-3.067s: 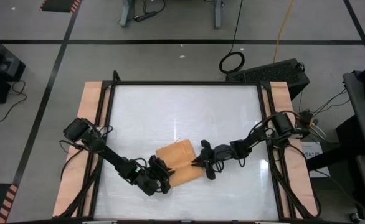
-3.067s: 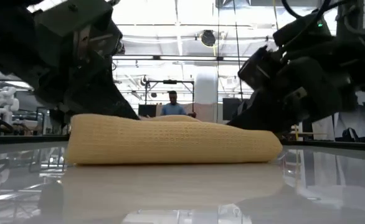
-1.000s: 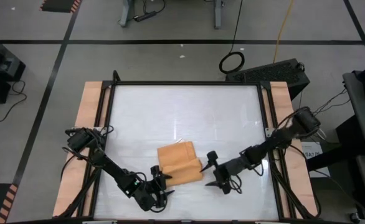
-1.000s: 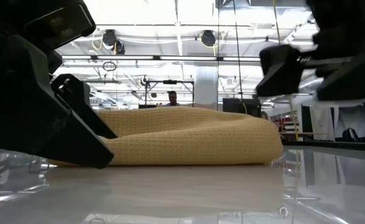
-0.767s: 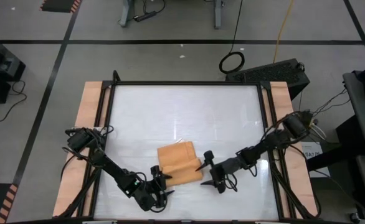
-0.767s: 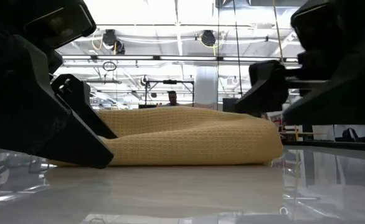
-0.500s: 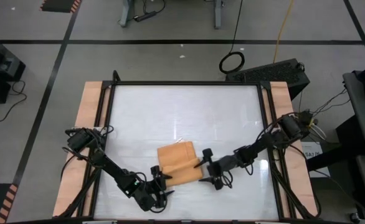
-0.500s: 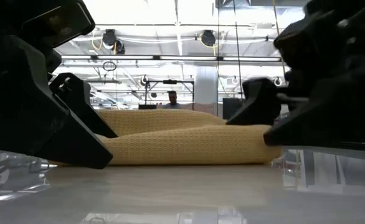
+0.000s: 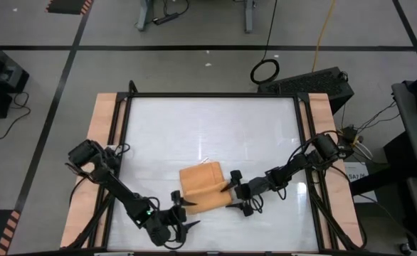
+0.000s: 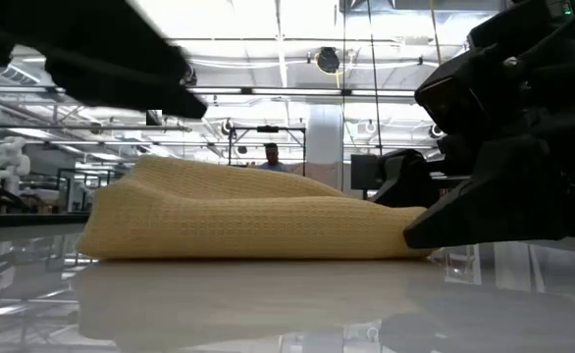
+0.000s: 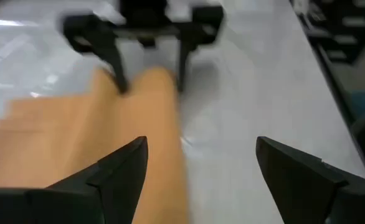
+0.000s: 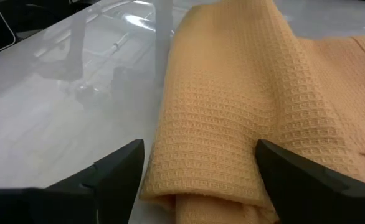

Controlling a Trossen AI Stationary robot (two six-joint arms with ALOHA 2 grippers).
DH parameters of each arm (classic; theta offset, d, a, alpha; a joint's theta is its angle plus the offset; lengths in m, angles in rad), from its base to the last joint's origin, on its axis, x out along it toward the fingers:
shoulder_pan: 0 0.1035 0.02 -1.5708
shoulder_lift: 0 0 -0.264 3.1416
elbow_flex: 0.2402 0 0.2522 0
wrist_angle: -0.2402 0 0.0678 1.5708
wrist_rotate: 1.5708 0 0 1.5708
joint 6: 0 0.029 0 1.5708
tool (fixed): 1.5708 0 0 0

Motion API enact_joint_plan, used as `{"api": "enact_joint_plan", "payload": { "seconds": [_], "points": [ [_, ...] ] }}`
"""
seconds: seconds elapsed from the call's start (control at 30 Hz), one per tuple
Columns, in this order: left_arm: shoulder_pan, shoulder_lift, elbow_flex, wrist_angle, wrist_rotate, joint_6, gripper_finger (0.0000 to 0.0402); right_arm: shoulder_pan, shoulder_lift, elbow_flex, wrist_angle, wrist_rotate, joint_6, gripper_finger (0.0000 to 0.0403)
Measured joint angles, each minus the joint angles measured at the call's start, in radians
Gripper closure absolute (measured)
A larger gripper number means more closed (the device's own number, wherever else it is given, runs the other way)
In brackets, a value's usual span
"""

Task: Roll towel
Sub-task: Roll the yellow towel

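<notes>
Table [image 9: 208, 128] open beyond towel [image 9: 203, 188]; right pincer [image 9: 235, 193] blocks one end, left pincer [image 9: 181, 212] prob. clear.

This was a robotics lab or industrial workshop hall. The white table [image 9: 208, 135] sat in a black frame with wooden side boards [image 9: 102, 135] on a grey concrete floor [image 9: 194, 67] marked with black tape lines [image 9: 194, 48] and hazard striping [image 9: 66, 6]. Cables [image 9: 326, 28] ran across the floor. The low view showed a high ceiling with trusses and hanging lamps [image 10: 328, 61], a white robot figure [image 10: 11, 157] at the far side, and a person [image 10: 271, 157] standing among workstations.
</notes>
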Motion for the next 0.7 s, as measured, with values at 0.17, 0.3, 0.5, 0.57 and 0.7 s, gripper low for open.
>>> {"api": "enact_joint_plan", "payload": {
  "seconds": [0.17,0.3,0.5,0.57,0.7],
  "points": [
    [-0.017,0.021,0.001,-0.018,-0.091,0.043,0.0098,0.0,-0.001,0.0,0.0,0.0,0.0,0.0103],
    [-0.019,0.061,-0.001,-0.074,-0.071,0.045,0.0098,0.0,-0.001,0.0,-0.007,0.001,0.0,0.0105],
    [-0.009,0.068,-0.001,-0.181,0.012,0.001,0.012,0.002,-0.002,0.0,-0.006,0.0,-0.002,0.0147],
    [-0.005,0.068,-0.001,-0.209,0.022,-0.008,0.0141,0.002,-0.002,0.0,-0.004,0.0,-0.008,0.0175],
    [0.015,0.068,0.0,-0.248,0.089,-0.009,0.0196,0.002,-0.002,0.0,0.005,-0.001,-0.018,0.0243]
  ]
}}
